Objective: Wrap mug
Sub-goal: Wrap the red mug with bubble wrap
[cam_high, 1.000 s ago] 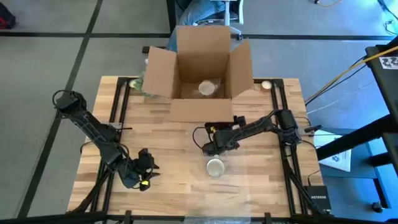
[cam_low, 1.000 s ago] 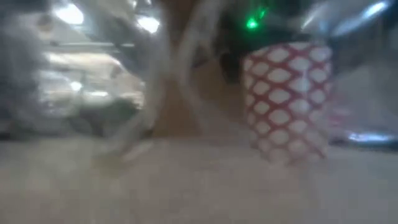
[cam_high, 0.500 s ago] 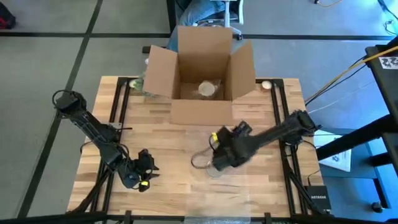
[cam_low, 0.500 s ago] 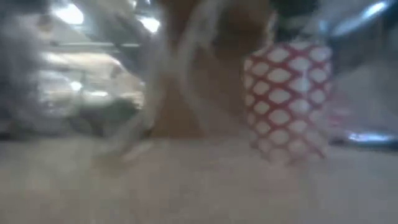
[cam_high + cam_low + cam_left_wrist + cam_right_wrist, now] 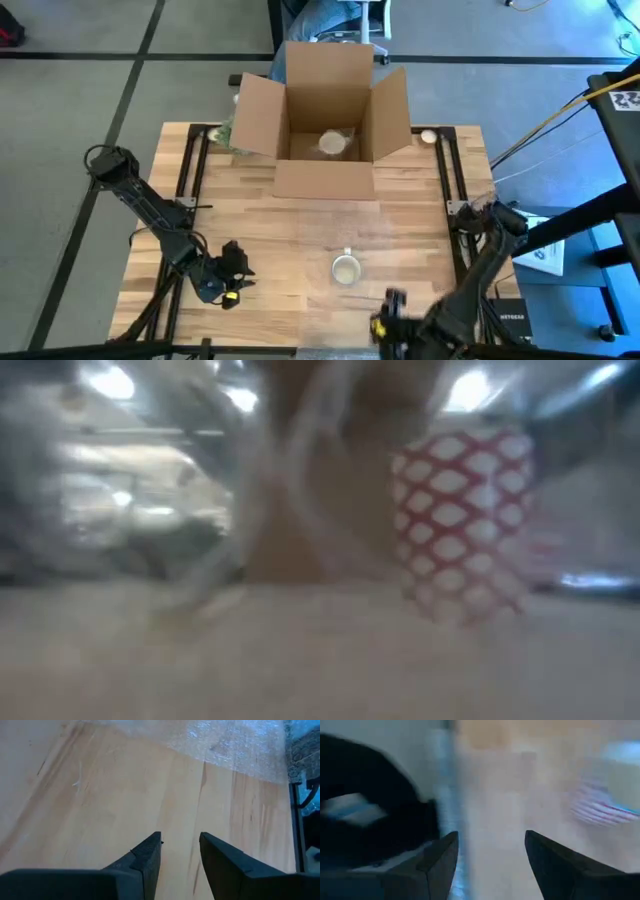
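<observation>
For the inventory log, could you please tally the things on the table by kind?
Mugs: 2, one standing on the table, one inside the cardboard box
Cardboard boxes: 1
Bubble wrap sheets: 1
Total: 4

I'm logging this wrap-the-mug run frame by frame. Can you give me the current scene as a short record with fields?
mug: red-and-white patterned mug, upright on the table, unheld, not wrapped
bubble wrap: clear sheet lying flat on the table
box: open cardboard box at the far edge, a round item inside
left gripper: open, empty, low over the near left of the table
right gripper: open, empty, at the near edge, apart from the mug
task state: wrapping not yet begun
</observation>
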Tool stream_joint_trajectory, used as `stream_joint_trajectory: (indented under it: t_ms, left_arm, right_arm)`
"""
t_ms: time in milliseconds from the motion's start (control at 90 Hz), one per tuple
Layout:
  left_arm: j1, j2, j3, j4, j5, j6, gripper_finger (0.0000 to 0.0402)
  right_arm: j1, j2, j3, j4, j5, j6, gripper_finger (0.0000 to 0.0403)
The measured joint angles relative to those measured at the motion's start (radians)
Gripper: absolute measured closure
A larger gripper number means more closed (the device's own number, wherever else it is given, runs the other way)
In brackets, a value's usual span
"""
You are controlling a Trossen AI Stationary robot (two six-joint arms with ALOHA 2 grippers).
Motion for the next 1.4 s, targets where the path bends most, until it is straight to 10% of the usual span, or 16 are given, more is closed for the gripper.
stream_joint_trajectory:
  t_ms: [556,933,1400]
  left_arm:
    - [0.000,0.000,0.000,0.000,0.020,-0.048,0.0282]
    - [0.000,0.000,0.000,0.000,0.016,-0.045,0.0282]
    - [0.000,0.000,0.000,0.035,0.028,-0.002,0.0282]
  right_arm:
    - [-0.010,0.262,-0.002,0.157,-0.012,-0.142,0.0194]
    - [-0.027,0.266,-0.001,0.090,-0.136,-0.095,0.0394]
    - [-0.132,0.190,0.279,-0.461,0.073,0.015,0.0402]
